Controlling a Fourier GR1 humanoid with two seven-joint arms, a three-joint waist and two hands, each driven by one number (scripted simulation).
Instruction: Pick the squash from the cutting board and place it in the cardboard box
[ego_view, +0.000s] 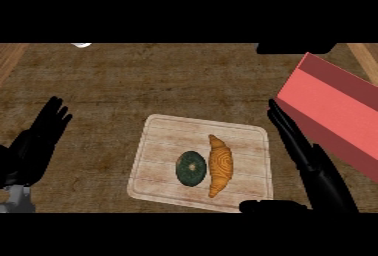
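A pale wooden cutting board (162, 145) lies on the counter in the lower middle of the head view. On it rests a dark green round squash (191, 168), and right beside it on the right a long orange croissant-shaped piece (219, 165). My right hand (306, 157) is open, fingers straight and pointing away, just off the board's right edge, with its thumb (269, 206) near the board's lower right corner. It touches nothing. The red-sided box (336, 112) stands at the right edge. My left hand (37, 142) rests open at the far left.
The brown counter (148, 80) stretches behind the board. A small white object (81, 45) shows at the top left edge, and a dark shape (295, 47) sits at the top right behind the box.
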